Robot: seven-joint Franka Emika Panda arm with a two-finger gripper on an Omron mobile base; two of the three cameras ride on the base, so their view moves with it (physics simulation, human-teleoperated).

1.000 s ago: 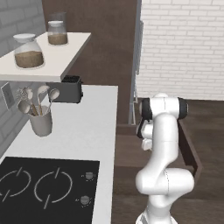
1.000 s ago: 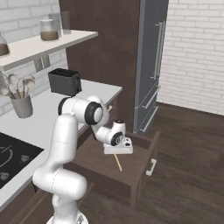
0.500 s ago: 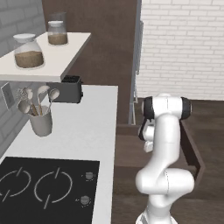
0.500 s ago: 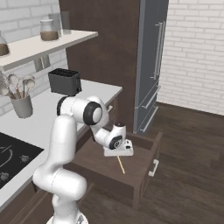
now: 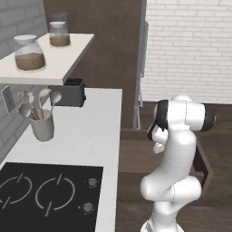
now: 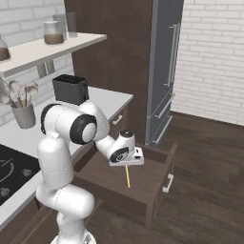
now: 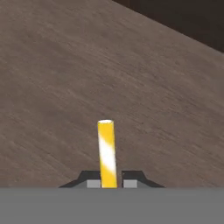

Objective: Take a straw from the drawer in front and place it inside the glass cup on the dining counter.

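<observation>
My gripper hangs over the open drawer, a shallow dark-brown wooden box pulled out of the cabinets. It is shut on the straw, a thin yellow stick that points sideways from the jaws over the drawer floor. In the hand view the straw shows between my two dark fingertips, with the drawer's wooden floor behind it. From the left base the arm covers most of the drawer. The glass cup and the dining counter are out of view.
A white counter runs along the left with a black cooktop, a grey utensil holder and a black toaster. A shelf with jars hangs above. A tall grey fridge stands beyond the drawer.
The jaws have closed on the yellow straw over the drawer. The hand itself has barely shifted.
</observation>
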